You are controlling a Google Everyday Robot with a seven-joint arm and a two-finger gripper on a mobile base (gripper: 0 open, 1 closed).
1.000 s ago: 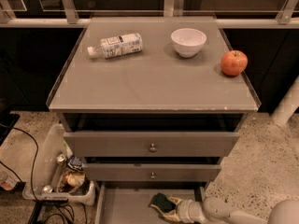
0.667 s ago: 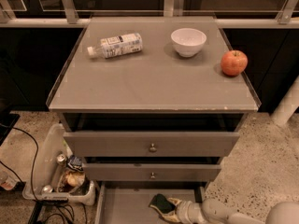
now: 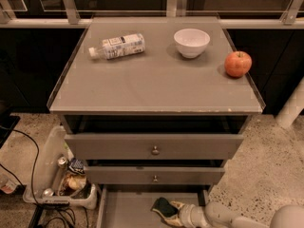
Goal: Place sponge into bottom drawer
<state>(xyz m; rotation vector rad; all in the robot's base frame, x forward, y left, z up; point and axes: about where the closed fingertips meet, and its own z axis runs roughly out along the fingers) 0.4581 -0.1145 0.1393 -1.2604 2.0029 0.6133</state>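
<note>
Grey cabinet on a speckled floor; its top carries a lying plastic bottle (image 3: 117, 46), white bowl (image 3: 191, 42) and apple (image 3: 238, 63). The bottom drawer (image 3: 126, 212) stands open. The gripper (image 3: 175, 211) reaches in from the right, jaws opening at the sponge (image 3: 163, 205), low over the drawer floor. Recommended: finish releasing squarely, clear of the walls.

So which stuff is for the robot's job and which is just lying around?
For the job: sponge, open bottom drawer, tool reaching in from the right, at the sponge.
Lying about: bottle, white bowl and apple on the cabinet top; bin on the floor.
</note>
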